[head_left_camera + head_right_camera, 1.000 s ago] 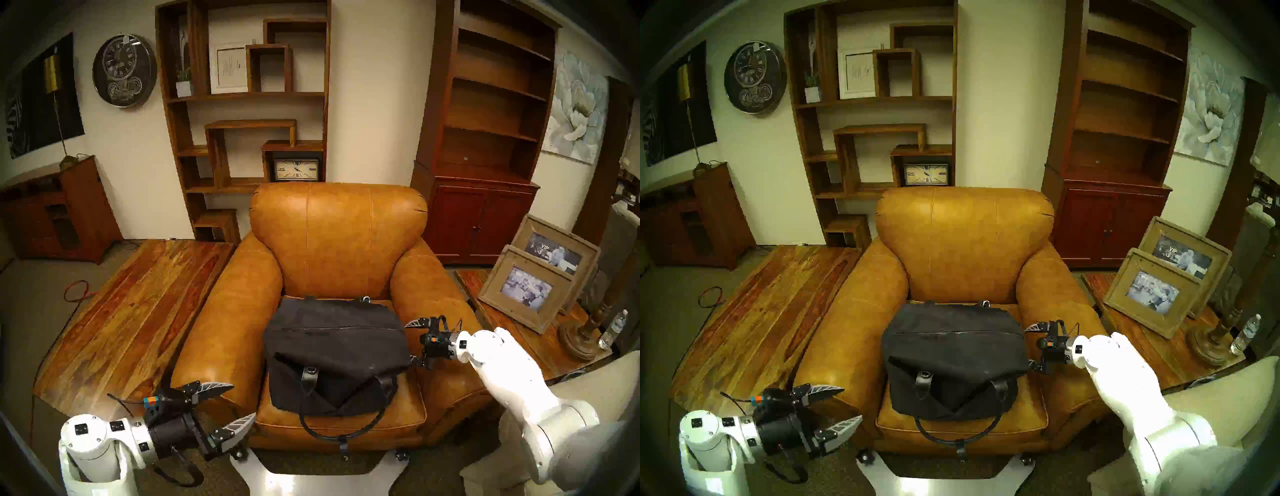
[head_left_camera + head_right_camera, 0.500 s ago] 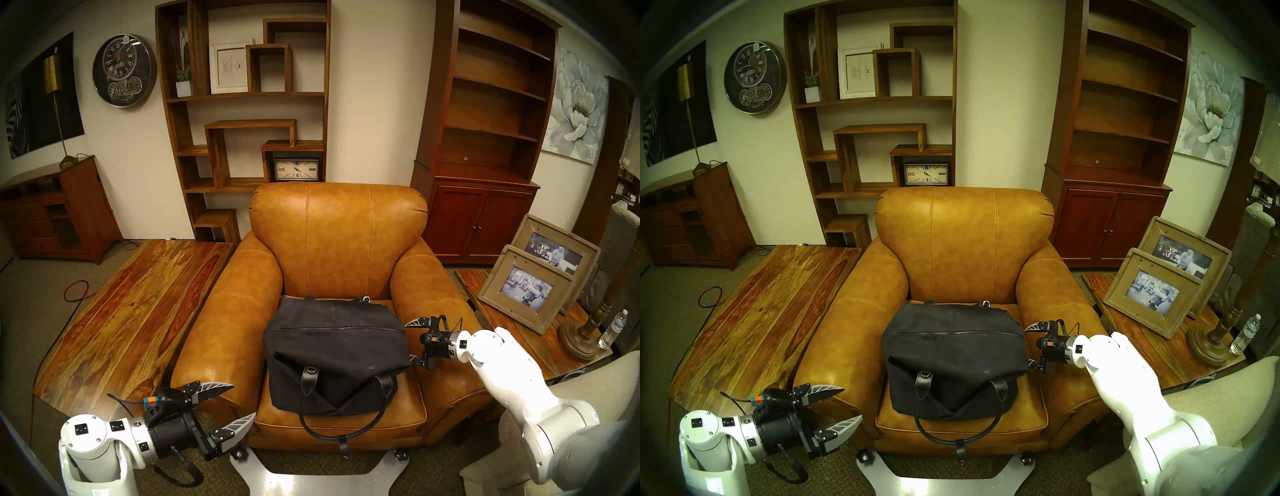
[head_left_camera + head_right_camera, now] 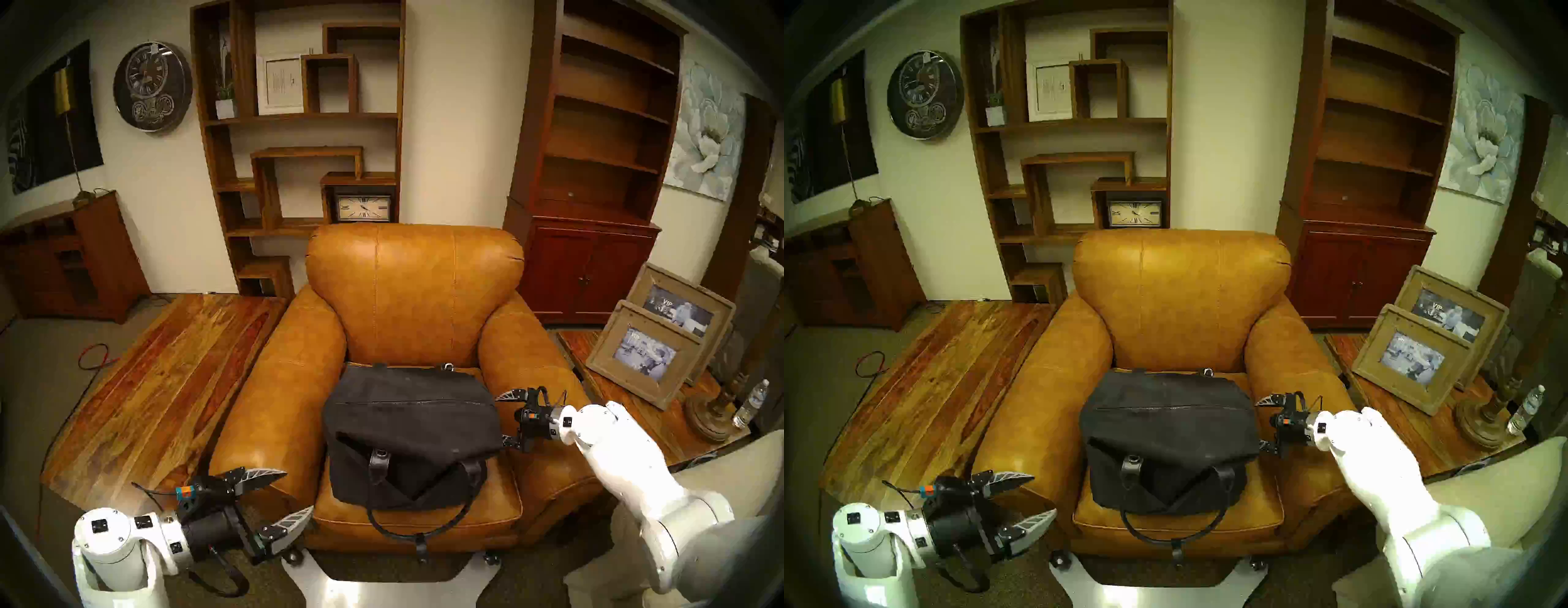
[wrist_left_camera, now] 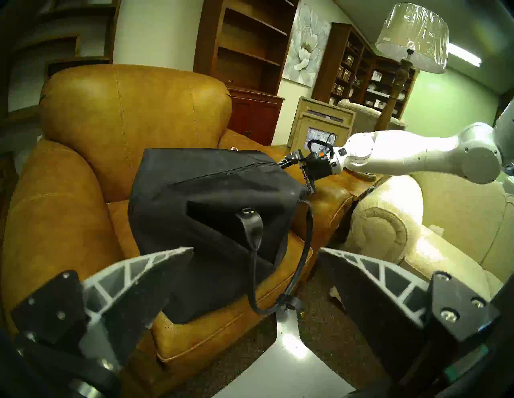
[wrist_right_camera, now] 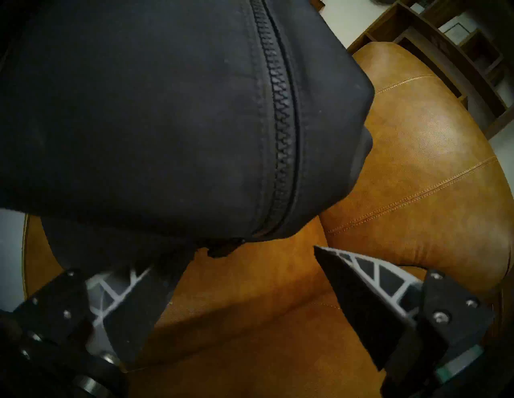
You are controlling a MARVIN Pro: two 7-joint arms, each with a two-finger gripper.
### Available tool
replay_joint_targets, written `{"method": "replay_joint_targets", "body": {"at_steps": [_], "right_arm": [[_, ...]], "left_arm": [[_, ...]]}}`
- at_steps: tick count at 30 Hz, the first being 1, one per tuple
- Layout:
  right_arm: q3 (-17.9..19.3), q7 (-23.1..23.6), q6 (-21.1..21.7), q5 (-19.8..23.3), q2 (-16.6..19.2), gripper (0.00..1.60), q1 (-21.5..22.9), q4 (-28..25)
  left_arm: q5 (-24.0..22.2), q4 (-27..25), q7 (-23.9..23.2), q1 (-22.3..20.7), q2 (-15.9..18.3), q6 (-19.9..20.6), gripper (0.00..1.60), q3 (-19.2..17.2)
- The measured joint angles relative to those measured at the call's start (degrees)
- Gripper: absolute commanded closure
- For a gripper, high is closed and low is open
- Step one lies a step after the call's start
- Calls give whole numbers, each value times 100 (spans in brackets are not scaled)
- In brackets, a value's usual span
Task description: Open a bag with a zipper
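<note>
Black soft canvas duffel-like bag (image 3: 409, 429) sits on the seat of the tan leather armchair (image 3: 413, 293), filling most of the seat width. Its long dark zipper line (image 3: 407, 401) runs across the top, teeth meshed along the length I can see; in my right wrist view (image 5: 281, 116) it ends near the bag's corner. One black leather loop handle (image 3: 413, 528) hangs over the seat's front edge.

My right end effector (image 3: 502, 418) is at the bag's right end, above the right armrest, jaws spread wide, nothing held; one finger (image 5: 133, 291) lies partly under the bag's corner. My left end effector (image 3: 299, 492) hovers beside the left armrest's front, jaws spread, empty, well apart from the bag.
</note>
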Motion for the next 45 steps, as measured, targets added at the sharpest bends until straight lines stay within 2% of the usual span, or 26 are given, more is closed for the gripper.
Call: {"method": "replay_joint_targets", "body": {"at_steps": [5,16,32,33,36,37,40,41,42,43,44,45], "right_arm": [[-29,-77,4,-71,-68,0,17,72],[-217,-285,3,-412,-317,0,253,768],[-83,-583,3,-469,-416,0,284,728],[-80,-583,4,-470,-417,9,284,726],[-69,-583,4,-472,-419,19,284,725],[-65,-582,4,-472,-420,31,284,725],[-58,-569,4,-472,-421,38,289,725],[-56,-566,4,-472,-421,49,290,725],[-51,-562,3,-471,-421,52,292,725],[-41,-556,3,-468,-422,82,296,726],[-36,-554,2,-466,-423,82,298,725],[-31,-552,2,-464,-423,66,300,725]], "left_arm": [[9,0,-13,-6,-9,0,0,-6],[30,0,-38,-20,-29,0,0,-19],[57,0,-70,-38,-56,0,0,-36],[59,0,-71,-39,-58,0,0,-37],[65,0,-77,-42,-63,0,0,-40],[67,0,-79,-44,-65,0,0,-41],[71,0,-84,-47,-70,0,0,-45],[73,0,-86,-47,-71,0,0,-46],[74,0,-88,-48,-73,0,0,-47],[78,0,-91,-50,-76,0,0,-49],[79,0,-93,-51,-77,0,0,-50],[80,0,-95,-51,-78,0,0,-50]]}}
